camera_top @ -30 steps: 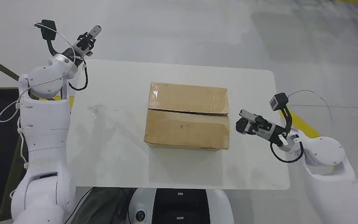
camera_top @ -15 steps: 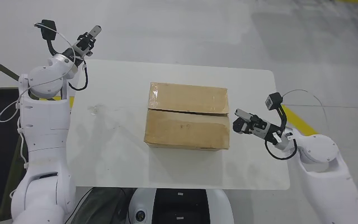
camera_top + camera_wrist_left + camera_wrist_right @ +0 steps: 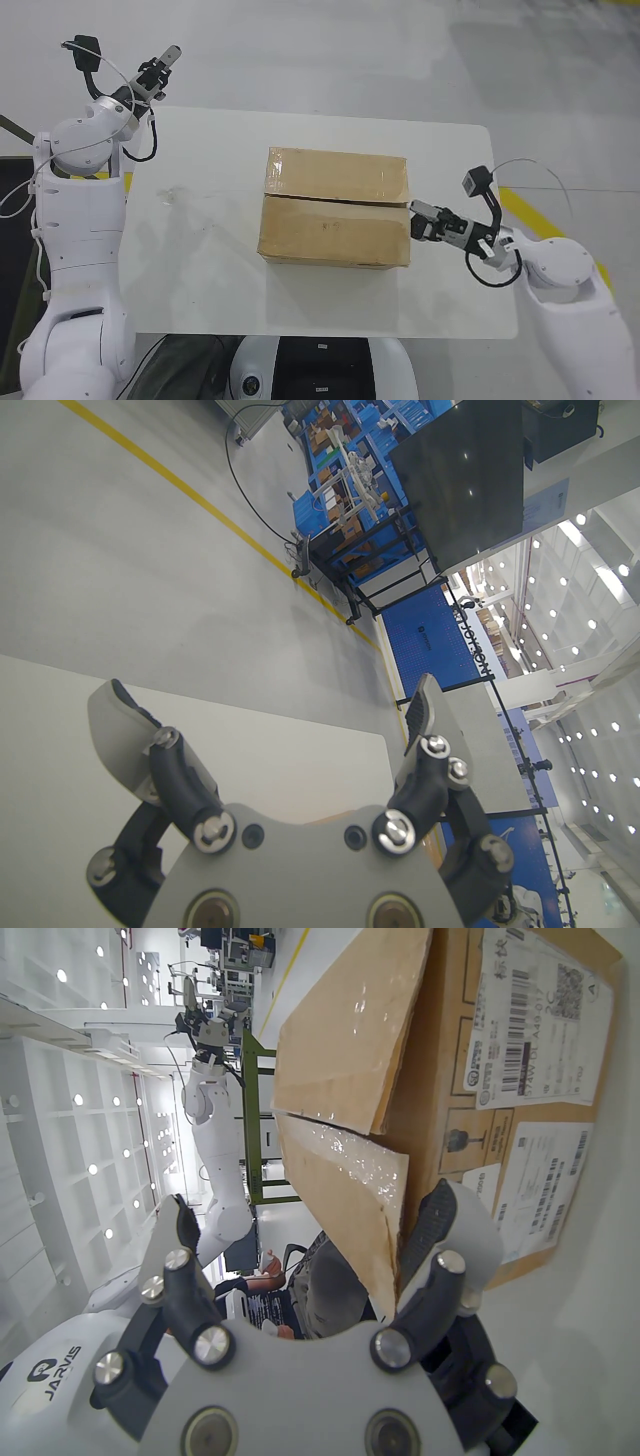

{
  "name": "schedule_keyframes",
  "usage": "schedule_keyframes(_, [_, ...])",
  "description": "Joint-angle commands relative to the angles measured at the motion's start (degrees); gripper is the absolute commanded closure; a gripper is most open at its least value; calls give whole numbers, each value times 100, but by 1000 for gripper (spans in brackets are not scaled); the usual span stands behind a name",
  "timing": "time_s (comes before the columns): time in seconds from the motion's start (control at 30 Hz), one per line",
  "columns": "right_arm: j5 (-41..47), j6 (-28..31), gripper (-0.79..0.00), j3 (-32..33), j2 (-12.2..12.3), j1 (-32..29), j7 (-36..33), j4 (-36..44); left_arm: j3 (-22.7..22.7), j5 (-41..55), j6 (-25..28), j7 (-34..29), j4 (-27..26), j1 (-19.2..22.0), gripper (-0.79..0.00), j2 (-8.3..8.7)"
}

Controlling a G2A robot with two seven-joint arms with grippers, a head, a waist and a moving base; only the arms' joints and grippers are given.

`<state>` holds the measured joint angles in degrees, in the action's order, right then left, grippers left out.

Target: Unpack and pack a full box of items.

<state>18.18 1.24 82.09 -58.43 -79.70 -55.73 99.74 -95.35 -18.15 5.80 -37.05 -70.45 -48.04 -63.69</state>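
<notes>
A brown cardboard box stands in the middle of the white table, its two top flaps lying almost shut with a seam between them. My right gripper is open at the box's right end; in the right wrist view the gripper straddles the edge of the nearer top flap, one finger above it and one against the labelled end wall. My left gripper is open and holds nothing, raised past the table's far left corner; the left wrist view shows it over the table edge.
White shipping labels cover the box's end wall. The table surface around the box is bare white. A yellow floor line runs past the table's right side.
My right gripper has moved left along the table until it reaches the box's right end. The left arm and the box have not moved.
</notes>
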Motion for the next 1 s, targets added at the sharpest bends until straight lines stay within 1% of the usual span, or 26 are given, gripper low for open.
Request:
schedule_keyframes(0.0, [72,25,-785,-1,0,14,-24,7,0,0,0,0,0,0,-785,0])
schedule_keyframes(0.17, [239,61,-785,39,11,-14,-112,59,0,0,0,0,0,0,-785,0])
schedule_keyframes(0.33, [477,160,-785,212,38,-137,-279,173,0,0,0,0,0,0,-785,0])
schedule_keyframes(0.67, [993,335,-785,345,83,-289,-978,365,0,0,0,0,0,0,-785,0])
schedule_keyframes(0.97, [1067,325,-785,526,144,-587,-1349,734,0,0,0,0,0,0,-785,0])
